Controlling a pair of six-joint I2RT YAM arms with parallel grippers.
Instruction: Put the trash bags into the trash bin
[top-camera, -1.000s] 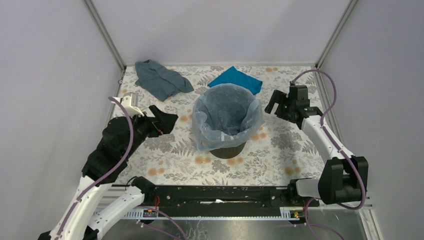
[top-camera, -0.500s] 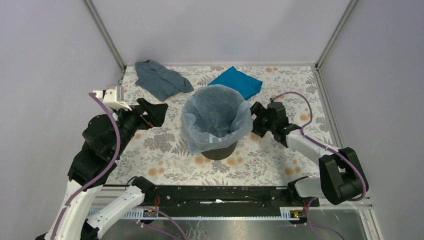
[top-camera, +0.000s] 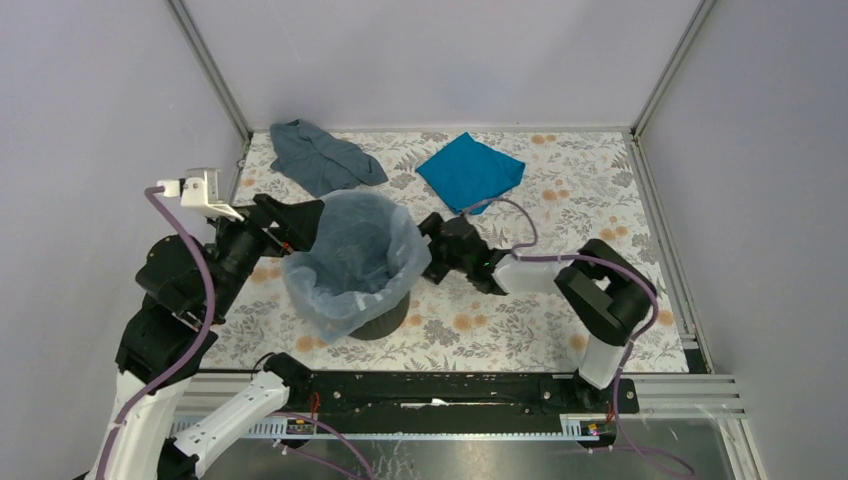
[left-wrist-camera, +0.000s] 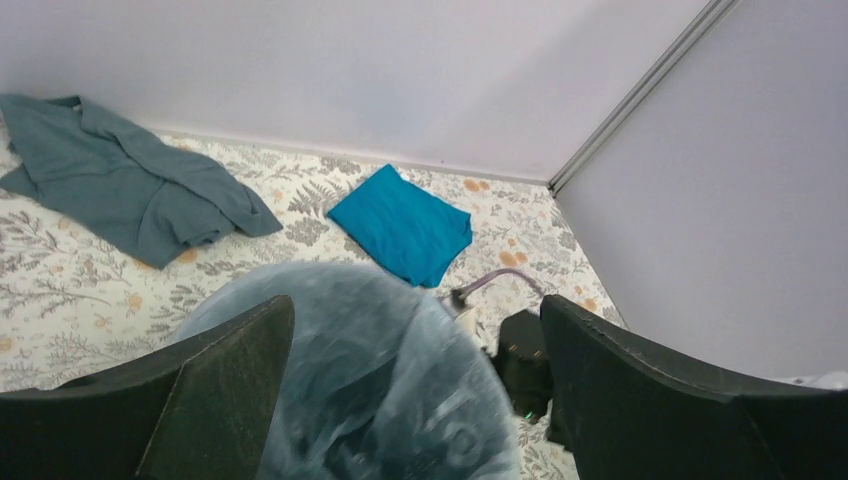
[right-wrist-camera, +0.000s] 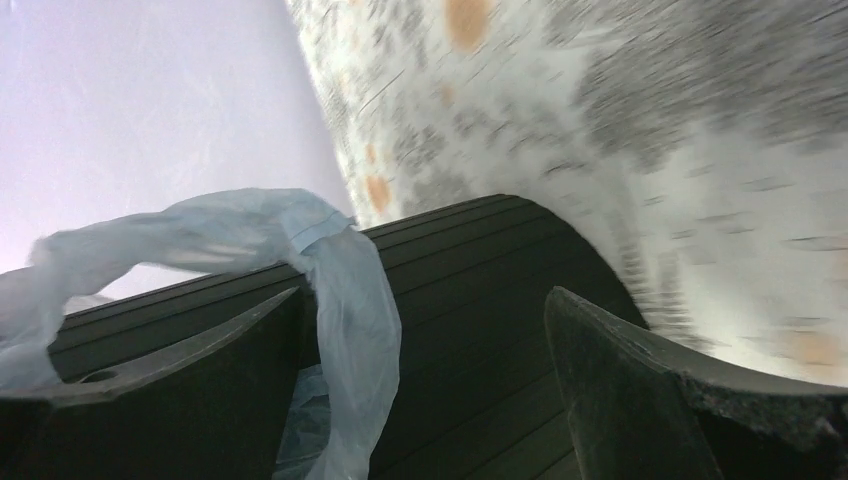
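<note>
The black ribbed trash bin (top-camera: 385, 318) stands left of the table's middle. The pale blue trash bag (top-camera: 350, 250) lines it and hangs over the rim. My left gripper (top-camera: 300, 222) is open at the bin's upper left rim; in the left wrist view (left-wrist-camera: 415, 400) the bag (left-wrist-camera: 370, 390) fills the space between its fingers. My right gripper (top-camera: 432, 252) is open, low against the bin's right side. The right wrist view (right-wrist-camera: 430, 400) shows the ribbed wall (right-wrist-camera: 480, 300) close between its fingers, with a fold of bag (right-wrist-camera: 350, 300) hanging by the left finger.
A bright teal cloth (top-camera: 470, 170) lies at the back middle and a grey-blue cloth (top-camera: 325, 158) at the back left; both show in the left wrist view, the teal (left-wrist-camera: 400, 225) and the grey-blue (left-wrist-camera: 130, 190). Walls close the table on three sides.
The bin with its bag has slid left across the table. My right arm has swung in low and left behind it. My left gripper has risen.
</note>
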